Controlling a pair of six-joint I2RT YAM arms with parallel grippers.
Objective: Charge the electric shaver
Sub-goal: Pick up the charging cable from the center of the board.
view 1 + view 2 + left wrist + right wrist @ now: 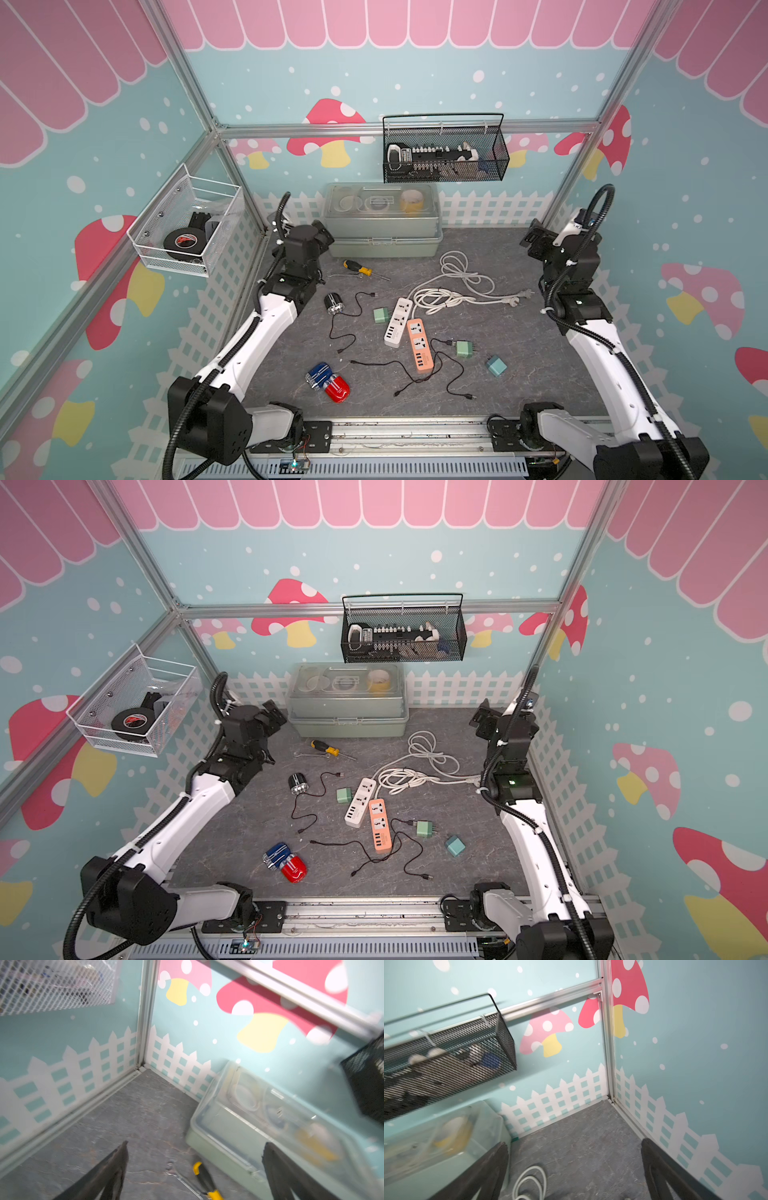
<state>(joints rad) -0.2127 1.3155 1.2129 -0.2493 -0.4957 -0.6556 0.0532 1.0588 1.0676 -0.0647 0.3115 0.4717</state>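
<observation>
In both top views the shaver [332, 303] lies untouched at 9 o'clock of the white strip [398, 322]. Left wrist: my left end effector [196, 1144] gapes, empty. Right wrist: my right end effector [575, 1142] does likewise. I judge step 1 is reaching for the shaver.

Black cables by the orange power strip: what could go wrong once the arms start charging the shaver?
1. The black cables cross each other right at the end of the orange power strip; pulling one may drag the strip or another cable.
2. The wall plugs on the white cords lie loose on the table, so the strips may be unpowered.
</observation>
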